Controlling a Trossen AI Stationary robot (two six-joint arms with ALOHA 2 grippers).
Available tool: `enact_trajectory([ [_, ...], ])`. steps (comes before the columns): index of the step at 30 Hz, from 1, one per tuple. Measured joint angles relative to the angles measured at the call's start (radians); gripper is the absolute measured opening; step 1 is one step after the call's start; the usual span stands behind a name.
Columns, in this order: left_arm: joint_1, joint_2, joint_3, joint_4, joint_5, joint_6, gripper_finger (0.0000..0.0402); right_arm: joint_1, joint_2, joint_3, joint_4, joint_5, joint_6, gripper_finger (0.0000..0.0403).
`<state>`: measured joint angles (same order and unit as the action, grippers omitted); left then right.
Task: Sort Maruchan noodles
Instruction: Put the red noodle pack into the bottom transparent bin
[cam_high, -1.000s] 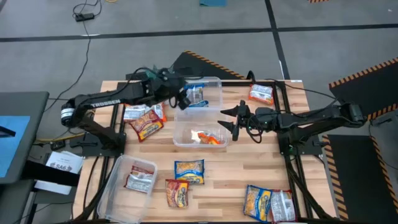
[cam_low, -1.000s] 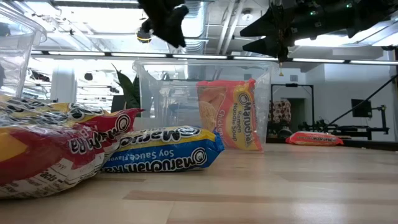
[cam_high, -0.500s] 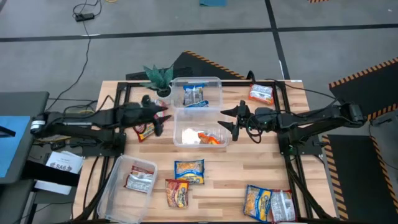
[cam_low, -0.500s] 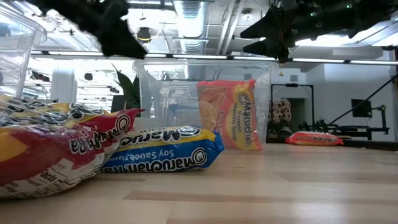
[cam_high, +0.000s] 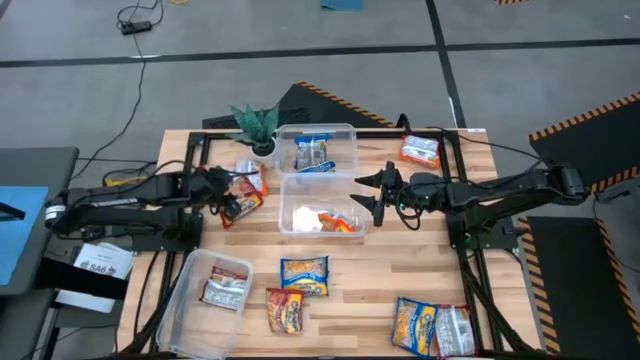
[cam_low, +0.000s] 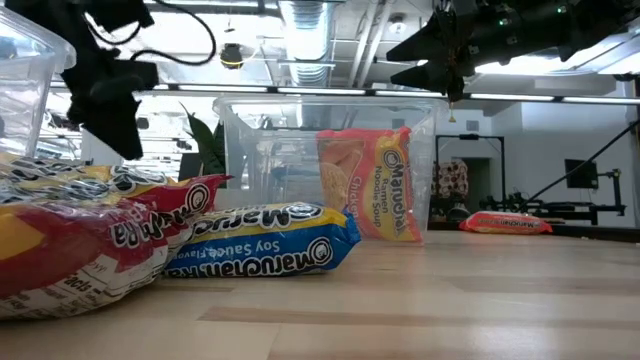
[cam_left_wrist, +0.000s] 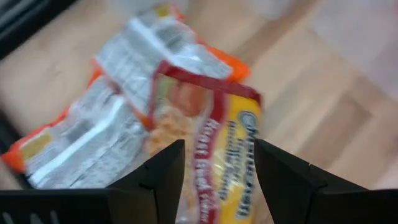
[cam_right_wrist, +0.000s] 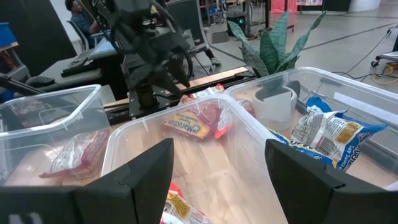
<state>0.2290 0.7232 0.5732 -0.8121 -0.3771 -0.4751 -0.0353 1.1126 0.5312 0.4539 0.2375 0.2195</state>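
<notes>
Fingers of the left gripper (cam_high: 226, 196) stand apart, empty, poised over a small heap of flat plastic ramen packets: a red-and-yellow one (cam_left_wrist: 217, 149) lapping onto silver-and-orange ones (cam_left_wrist: 87, 134), just beside the middle clear plastic tub (cam_high: 322, 204). Right gripper (cam_high: 368, 192) waits wide open over that tub's edge, holding nothing.

Risk: the packets overlap, so closing here may pinch two at once or only a crinkled corner, which would slip. A wrong-colour packet could then ride along into a tub.
</notes>
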Motion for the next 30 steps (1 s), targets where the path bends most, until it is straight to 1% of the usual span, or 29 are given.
enact_trajectory([
  [2,0.014,0.018,0.000,0.010,-0.033,-0.011,0.0178,0.000,0.000,0.000,0.000,0.000,0.000,0.0276],
  [7,0.067,0.113,0.000,0.007,-0.023,-0.102,0.0178,0.000,0.000,0.000,-0.004,0.000,0.000,0.0276],
  [10,0.094,0.193,0.000,0.006,0.000,-0.106,0.0178,0.000,0.000,0.000,-0.004,0.000,0.000,0.0276],
  [13,0.110,0.269,0.000,0.009,-0.005,-0.100,0.0178,0.000,0.000,0.000,-0.004,0.000,0.000,0.0276],
  [18,0.114,0.360,0.000,0.024,0.000,-0.092,0.0178,0.000,0.000,0.000,-0.004,0.000,0.000,0.0276],
  [22,0.114,0.404,0.000,0.027,0.007,-0.084,0.0178,0.000,0.000,0.000,-0.004,0.000,0.000,0.0276],
  [27,0.114,0.424,0.001,0.027,0.005,-0.083,0.0176,0.000,0.000,0.000,-0.005,0.000,0.000,0.0276],
  [29,0.114,0.424,0.001,0.026,0.003,-0.079,0.0165,0.000,0.000,0.000,-0.004,0.000,0.000,0.0276],
  [30,0.114,0.424,0.001,0.025,0.002,-0.079,0.0153,0.000,0.000,0.000,-0.005,0.000,0.000,0.0276],
])
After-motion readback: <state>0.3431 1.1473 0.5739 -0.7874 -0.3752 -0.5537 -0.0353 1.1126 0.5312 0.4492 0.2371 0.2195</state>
